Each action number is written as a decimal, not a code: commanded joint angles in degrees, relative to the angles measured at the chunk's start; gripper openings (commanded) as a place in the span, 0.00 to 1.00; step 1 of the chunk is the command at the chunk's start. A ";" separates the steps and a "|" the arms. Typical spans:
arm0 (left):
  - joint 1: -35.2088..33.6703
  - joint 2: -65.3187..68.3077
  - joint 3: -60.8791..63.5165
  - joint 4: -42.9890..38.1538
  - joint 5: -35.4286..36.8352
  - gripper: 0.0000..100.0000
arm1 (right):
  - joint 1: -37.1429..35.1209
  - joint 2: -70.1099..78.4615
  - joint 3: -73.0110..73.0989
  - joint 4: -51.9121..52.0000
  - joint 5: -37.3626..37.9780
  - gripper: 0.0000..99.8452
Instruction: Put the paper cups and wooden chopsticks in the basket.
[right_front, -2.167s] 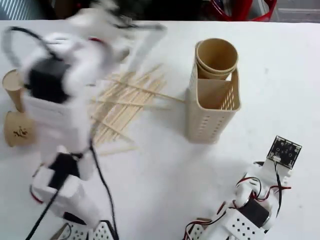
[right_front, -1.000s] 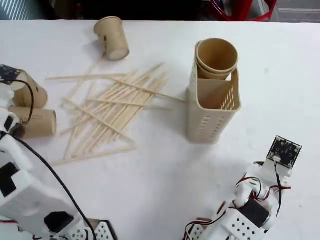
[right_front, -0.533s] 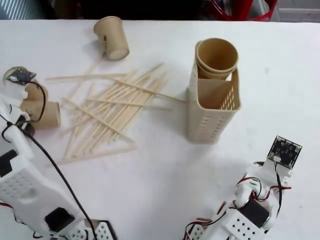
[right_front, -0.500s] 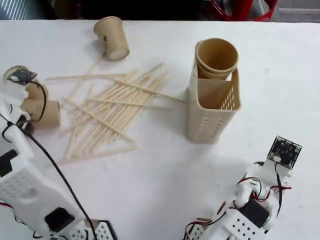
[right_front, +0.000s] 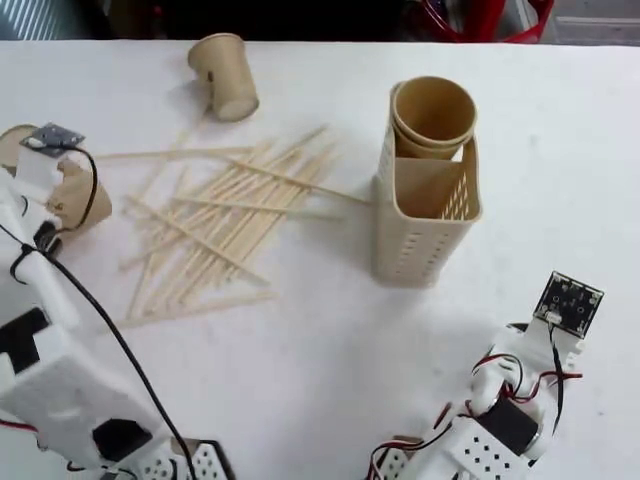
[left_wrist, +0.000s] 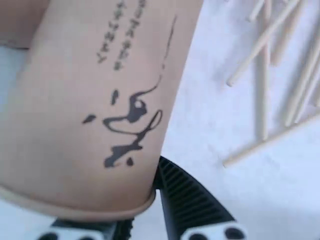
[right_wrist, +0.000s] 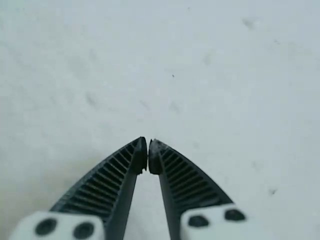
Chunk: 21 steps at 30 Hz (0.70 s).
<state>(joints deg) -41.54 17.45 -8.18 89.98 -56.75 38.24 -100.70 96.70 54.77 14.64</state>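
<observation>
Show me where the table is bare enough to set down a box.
Bare: right of the basket, up to the table's edge; the patch between the chopsticks, the basket and the right arm. Crowded: the left half, with the chopsticks, a tipped cup and the left gripper holding a paper cup.

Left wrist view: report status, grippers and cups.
Left gripper against a paper cup, grip unclear. Right gripper shut, empty. Two nested cups in basket; loose cup and chopsticks on table. Nothing blocking the basket.
</observation>
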 joint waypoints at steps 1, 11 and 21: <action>2.15 -12.79 -6.15 9.85 -0.44 0.02 | 0.40 0.40 0.35 -0.57 0.70 0.02; 14.64 -42.15 -14.24 11.87 6.68 0.02 | 0.40 0.40 0.35 -0.57 0.70 0.02; 45.76 -52.53 -12.22 1.93 24.18 0.02 | 0.40 0.40 0.35 -0.57 0.70 0.02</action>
<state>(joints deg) -6.02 -35.65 -19.96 97.19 -38.73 38.24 -100.70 96.70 54.77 14.64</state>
